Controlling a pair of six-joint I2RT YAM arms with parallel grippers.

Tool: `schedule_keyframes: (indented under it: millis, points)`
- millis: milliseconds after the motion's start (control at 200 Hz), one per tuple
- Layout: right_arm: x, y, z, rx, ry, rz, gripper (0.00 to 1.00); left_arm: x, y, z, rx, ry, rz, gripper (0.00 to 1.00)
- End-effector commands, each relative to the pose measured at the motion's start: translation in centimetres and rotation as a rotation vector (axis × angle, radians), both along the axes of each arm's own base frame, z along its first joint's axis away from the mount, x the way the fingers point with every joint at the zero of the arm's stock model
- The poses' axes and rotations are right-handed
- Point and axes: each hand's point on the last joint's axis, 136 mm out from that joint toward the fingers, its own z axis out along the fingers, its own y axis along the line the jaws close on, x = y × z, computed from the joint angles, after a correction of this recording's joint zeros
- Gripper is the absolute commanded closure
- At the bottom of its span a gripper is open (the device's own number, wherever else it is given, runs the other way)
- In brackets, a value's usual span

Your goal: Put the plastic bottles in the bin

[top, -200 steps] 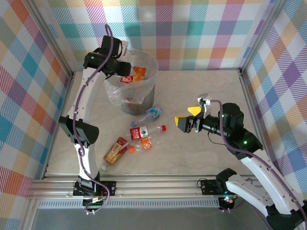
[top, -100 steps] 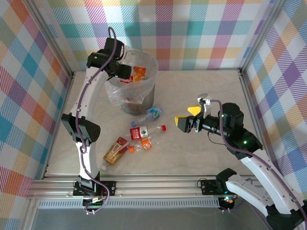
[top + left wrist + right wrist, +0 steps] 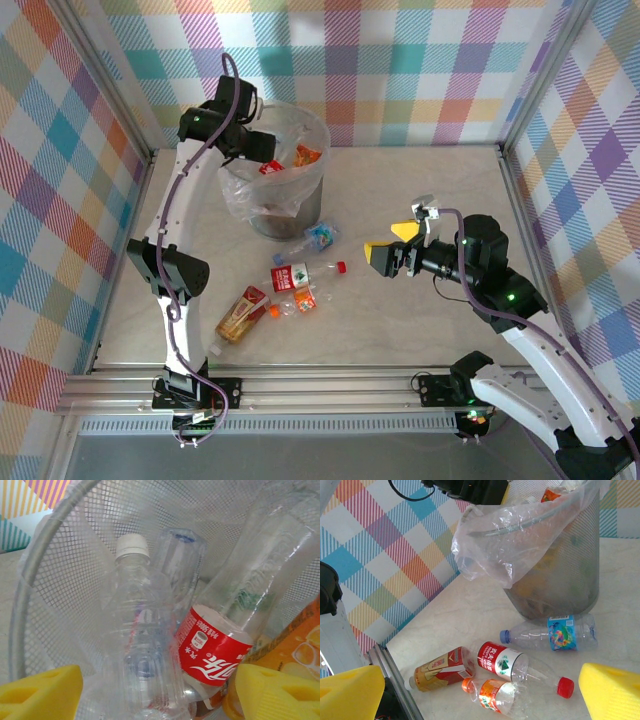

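A pale table (image 3: 430, 190) sits between plaid walls (image 3: 400, 60). At its 11 o'clock the left gripper (image 3: 262, 150) hangs spread over the bin (image 3: 300, 212), which holds binned bottles (image 3: 215, 652). Four loose bottles (image 3: 292, 278) lie at the bin's 6 o'clock. At their 3 o'clock the right gripper (image 3: 393, 242) is spread and empty.

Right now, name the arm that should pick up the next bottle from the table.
Left. The right gripper is open, close to the blue-labelled bottle and red-capped bottle on the table, facing them, but stays still. The left gripper is up over the bin, empty and moving.
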Motion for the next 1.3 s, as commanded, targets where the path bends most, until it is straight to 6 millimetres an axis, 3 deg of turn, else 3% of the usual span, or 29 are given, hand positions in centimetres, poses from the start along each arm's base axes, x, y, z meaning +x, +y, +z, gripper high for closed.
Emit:
schedule_keyframes:
  millis: [0,280,425,590,760,905,1100,1295]
  points:
    - [-0.5,0.1,1.4,0.025,-0.037,0.020,0.00,-1.5,-0.5,3.5,-0.103,-0.054,-0.026,0.20]
    - [-0.9,0.3,1.0,0.017,-0.026,0.043,0.00,-5.3,-3.3,7.4,-0.275,-0.127,-0.188,0.17]
    - [-1.4,0.4,0.6,0.008,-0.013,0.068,0.00,-9.0,-4.9,8.0,-0.339,-0.118,-0.319,0.13]
    - [-2.1,0.6,0.2,-0.002,0.006,0.103,0.00,-13.7,-6.8,6.6,-0.361,-0.075,-0.423,0.11]
    - [-3.5,0.7,0.4,-0.011,0.014,0.161,0.00,-18.1,-8.6,2.8,-0.325,0.018,-0.461,0.11]
    - [-5.2,1.0,0.1,-0.026,0.056,0.248,0.00,-21.5,-9.7,-1.9,-0.262,0.123,-0.493,0.11]
    - [-6.2,0.7,-0.5,-0.042,0.092,0.269,0.00,-24.9,-10.8,-7.6,-0.136,0.260,-0.546,0.12]
    - [-6.3,0.6,-0.4,-0.042,0.092,0.264,0.00,-26.9,-11.9,-12.5,-0.019,0.356,-0.614,0.13]
